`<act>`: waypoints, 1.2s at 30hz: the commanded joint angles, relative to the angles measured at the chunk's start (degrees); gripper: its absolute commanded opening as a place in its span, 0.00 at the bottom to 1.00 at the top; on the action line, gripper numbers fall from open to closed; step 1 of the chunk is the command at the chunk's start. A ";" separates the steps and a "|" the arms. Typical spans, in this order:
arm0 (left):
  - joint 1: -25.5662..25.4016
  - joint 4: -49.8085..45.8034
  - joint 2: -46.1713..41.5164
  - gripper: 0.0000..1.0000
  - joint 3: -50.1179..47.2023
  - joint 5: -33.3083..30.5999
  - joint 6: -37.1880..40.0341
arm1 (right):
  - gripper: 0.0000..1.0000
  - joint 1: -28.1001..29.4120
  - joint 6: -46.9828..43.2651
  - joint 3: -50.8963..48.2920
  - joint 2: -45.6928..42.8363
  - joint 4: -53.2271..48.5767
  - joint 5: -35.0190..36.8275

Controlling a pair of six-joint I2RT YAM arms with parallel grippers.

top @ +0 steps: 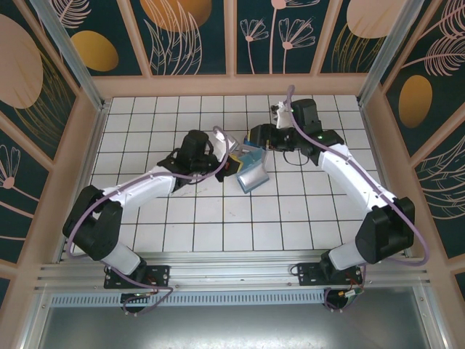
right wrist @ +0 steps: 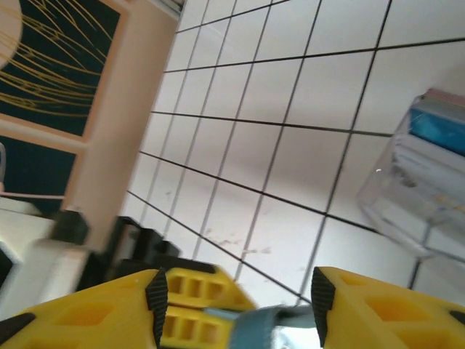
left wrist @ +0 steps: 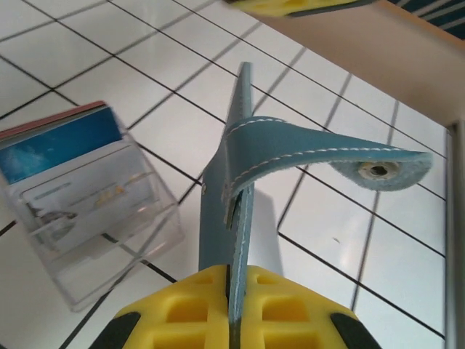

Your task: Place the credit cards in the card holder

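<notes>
Card holder point(left wrist: 234, 211) pinched on edge in the left gripper point(left wrist: 234, 291), credit cards point(left wrist: 62, 145) standing in a clear tray point(left wrist: 94, 240) just beside it.

The left gripper's yellow fingers point(left wrist: 182, 313) are clamped on one edge of the holder, which stands edge-on over the tiled table point(left wrist: 363, 240) with its snap tab point(left wrist: 327, 149) curling off sideways. The right gripper point(right wrist: 238, 291) has its fingers apart, a scrap of teal between them. The holder looks light, stitched and pliable, so it will likely sag unless it is gripped near a seam. A second hold on the opposite flap would probably help spread a pocket. The cards appear thin, stiff and slick, and the exposed top edge above the tray wall seems the best place to pinch one.
</notes>
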 commanded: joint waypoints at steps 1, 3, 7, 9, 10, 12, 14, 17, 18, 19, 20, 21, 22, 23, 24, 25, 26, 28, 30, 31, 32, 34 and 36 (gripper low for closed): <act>0.01 -14.30 1.64 0.00 5.50 6.52 5.75 | 0.60 -0.23 -12.23 -3.27 -1.63 -3.02 0.51; 0.42 -16.90 1.30 0.00 6.43 7.43 7.28 | 0.62 -0.39 -14.49 -5.98 -2.52 -1.00 0.23; 1.94 -18.54 0.12 0.00 6.86 8.29 9.23 | 0.65 -0.70 -15.42 -8.79 -2.86 1.94 -6.75; 2.65 -19.08 0.36 0.01 7.87 7.88 9.89 | 0.65 -0.70 -16.22 -9.39 -2.74 2.19 -7.97; 3.17 -19.12 0.59 0.01 8.14 7.43 10.31 | 0.65 -0.69 -16.45 -9.70 -2.86 2.50 -8.39; 4.51 -20.18 1.07 0.01 8.84 7.59 11.33 | 0.65 -0.70 -16.63 -10.64 -3.38 3.71 -10.74; 5.94 -21.03 1.42 0.01 9.14 9.62 12.19 | 0.65 -0.69 -16.16 -12.12 -4.07 6.01 -13.23; 6.91 -21.81 1.35 0.01 9.18 10.68 12.70 | 0.67 -0.66 -16.70 -13.91 -4.67 7.99 -15.12; 6.92 -21.84 1.18 0.01 9.06 11.06 12.91 | 0.67 -0.64 -16.90 -14.42 -4.75 8.57 -14.92; 6.93 -21.93 1.08 0.00 8.83 11.64 13.18 | 0.68 -0.69 -17.30 -14.56 -4.58 8.64 -14.27; 6.94 -22.15 1.17 0.00 8.79 12.46 13.45 | 0.68 -0.67 -17.68 -14.56 -4.35 8.45 -13.30; 6.92 -22.37 1.26 0.00 8.79 13.50 13.65 | 0.69 -0.65 -18.14 -14.57 -4.17 8.46 -11.87; 6.92 -22.47 1.30 0.00 8.74 14.19 13.67 | 0.70 -0.75 -18.56 -14.79 -4.05 8.81 -10.10; 6.95 -22.32 1.19 0.00 8.54 14.96 13.59 | 0.72 -0.86 -19.21 -15.13 -4.01 9.40 -8.41; 6.92 -22.21 1.17 0.00 8.43 15.25 13.60 | 0.73 -1.12 -20.30 -15.67 -4.03 10.25 -8.03; 6.92 -22.48 1.08 0.00 8.43 15.29 13.65 | 0.73 -1.30 -21.26 -16.19 -4.03 11.10 -8.18; 6.92 -22.79 1.07 0.00 8.52 15.33 13.90 | 0.74 -1.46 -22.55 -16.83 -4.10 12.10 -8.95; 6.92 -23.19 1.08 0.00 8.76 15.73 14.13 | 0.74 -1.23 -25.36 -17.68 -4.38 13.30 -10.05; 6.97 -23.60 1.34 0.00 9.18 16.06 14.34 | 0.73 -1.06 -27.53 -17.85 -4.34 13.53 -10.92; 6.98 -23.89 1.50 0.00 9.43 16.40 14.42 | 0.73 -0.88 -28.39 -17.68 -4.11 13.44 -10.64; 7.03 -24.19 1.73 0.00 9.65 16.77 14.68 | 0.73 -0.76 -29.10 -17.36 -3.77 13.08 -10.49; 7.01 -24.99 2.28 0.00 10.19 17.23 15.12 | 0.71 -0.44 -30.34 -16.44 -2.60 12.64 -11.89; 7.16 -24.87 2.53 0.01 10.19 18.58 15.67 | 0.69 0.22 -31.18 -15.25 -0.86 11.99 -13.39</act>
